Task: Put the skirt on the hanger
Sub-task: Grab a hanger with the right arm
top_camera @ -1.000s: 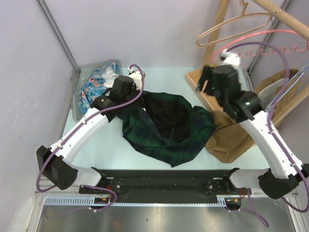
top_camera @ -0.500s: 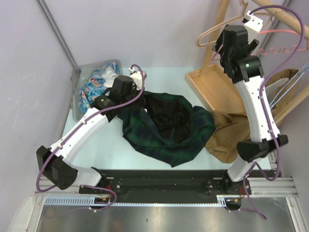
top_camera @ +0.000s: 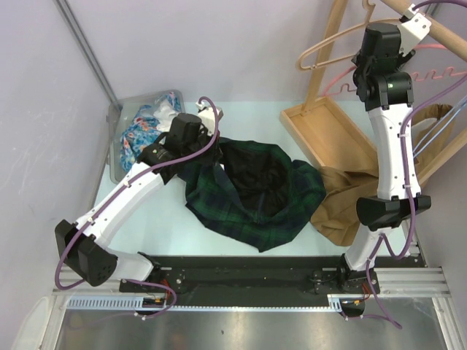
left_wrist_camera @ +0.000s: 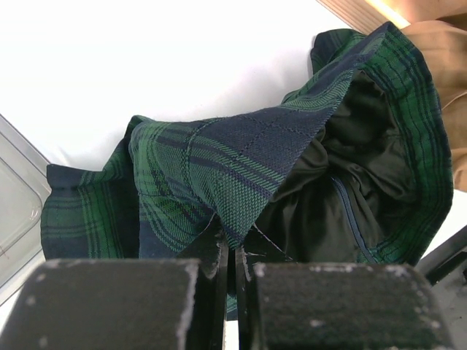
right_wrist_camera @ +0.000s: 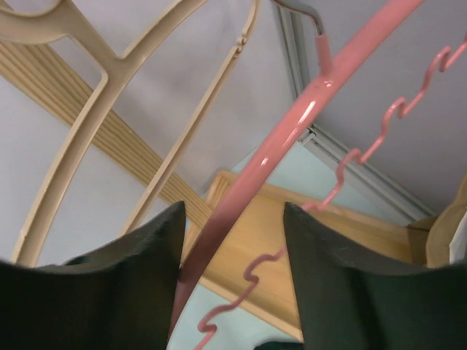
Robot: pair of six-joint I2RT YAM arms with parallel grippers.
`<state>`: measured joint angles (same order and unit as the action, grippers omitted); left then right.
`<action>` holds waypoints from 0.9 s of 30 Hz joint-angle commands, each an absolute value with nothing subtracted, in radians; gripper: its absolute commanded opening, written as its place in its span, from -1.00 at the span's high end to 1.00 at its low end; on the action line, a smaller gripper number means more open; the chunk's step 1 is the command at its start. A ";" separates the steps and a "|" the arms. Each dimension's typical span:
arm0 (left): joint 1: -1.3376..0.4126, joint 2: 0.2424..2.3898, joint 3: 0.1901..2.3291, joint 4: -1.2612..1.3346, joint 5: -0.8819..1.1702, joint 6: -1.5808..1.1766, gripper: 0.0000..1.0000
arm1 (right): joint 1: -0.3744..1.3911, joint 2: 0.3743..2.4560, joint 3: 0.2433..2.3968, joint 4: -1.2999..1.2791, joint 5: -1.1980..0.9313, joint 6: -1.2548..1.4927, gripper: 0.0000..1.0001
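Cloth pinched at the waistband explains the left gripper's (left_wrist_camera: pixel 233 244) pose: its jaws are pressed together on the edge of the plaid skirt (top_camera: pixel 252 193), holding it up so the opening shows its dark lining. The rest lies heaped mid-table. The right gripper (right_wrist_camera: pixel 233 240) is raised at the rack, jaws apart astride the pink hanger's (right_wrist_camera: pixel 315 100) arm, probably to take it down. Counted: one skirt, three hangers, pink, beige and a light blue hanger, on one wooden rail (top_camera: pixel 438 29), one tan garment (top_camera: pixel 350 204), one bin (top_camera: pixel 117 146) of clothes.
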<state>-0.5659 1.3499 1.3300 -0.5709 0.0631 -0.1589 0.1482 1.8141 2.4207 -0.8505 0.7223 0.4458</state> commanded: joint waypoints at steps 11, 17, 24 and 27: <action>-0.560 1.344 1.344 -0.514 0.121 -0.169 0.99 | 0.124 1.688 2.324 -0.882 0.776 0.465 1.00; -0.560 1.333 1.327 -0.509 0.126 -0.178 0.99 | 0.152 1.660 2.342 -0.859 0.716 0.462 1.00; -0.560 1.319 1.318 -0.508 0.121 -0.179 0.99 | 0.247 1.611 2.330 -0.828 0.675 0.426 1.00; -0.560 1.315 1.313 -0.505 0.120 -0.181 0.99 | 0.267 1.579 2.303 -0.807 0.664 0.419 1.00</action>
<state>-0.5659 1.3502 1.3209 -0.5560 0.1051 -0.1665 0.2291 1.6627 2.3146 -0.8619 0.6823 0.4614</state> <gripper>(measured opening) 0.014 0.081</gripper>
